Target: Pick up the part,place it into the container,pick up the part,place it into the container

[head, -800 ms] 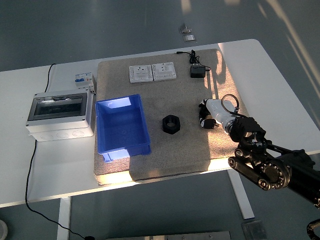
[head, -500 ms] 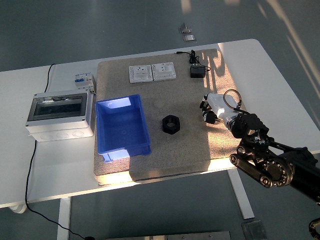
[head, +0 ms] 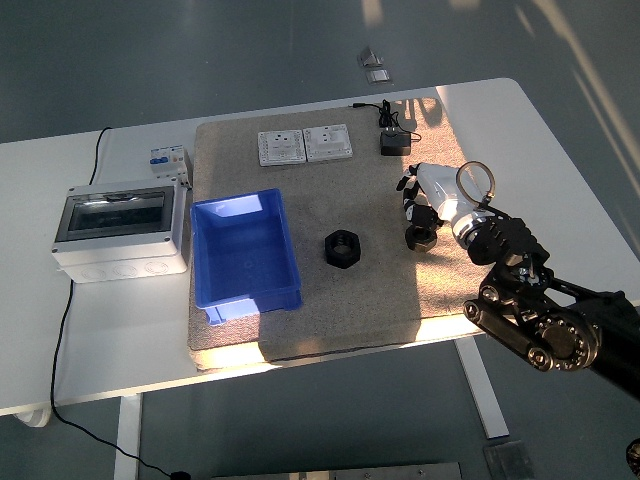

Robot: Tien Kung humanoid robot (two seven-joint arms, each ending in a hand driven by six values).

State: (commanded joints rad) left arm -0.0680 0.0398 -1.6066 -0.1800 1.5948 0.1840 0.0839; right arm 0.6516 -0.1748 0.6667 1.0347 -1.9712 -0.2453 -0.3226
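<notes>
In the head view, your right hand (head: pixel 425 205) hovers over the mat's (head: pixel 370 290) right side, fingers curled downward; whether they hold anything I can't tell. The black nut-like part (head: pixel 343 247) lies left of it, just right of the blue container (head: pixel 245 252). Move back right and down to the other nut, right by the hand.

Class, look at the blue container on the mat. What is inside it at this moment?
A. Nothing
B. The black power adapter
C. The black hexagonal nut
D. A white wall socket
A. The blue container shows only its bare floor; the black hexagonal nut lies on the mat to its right, while the white sockets and the black adapter sit near the mat's far edge.
</notes>
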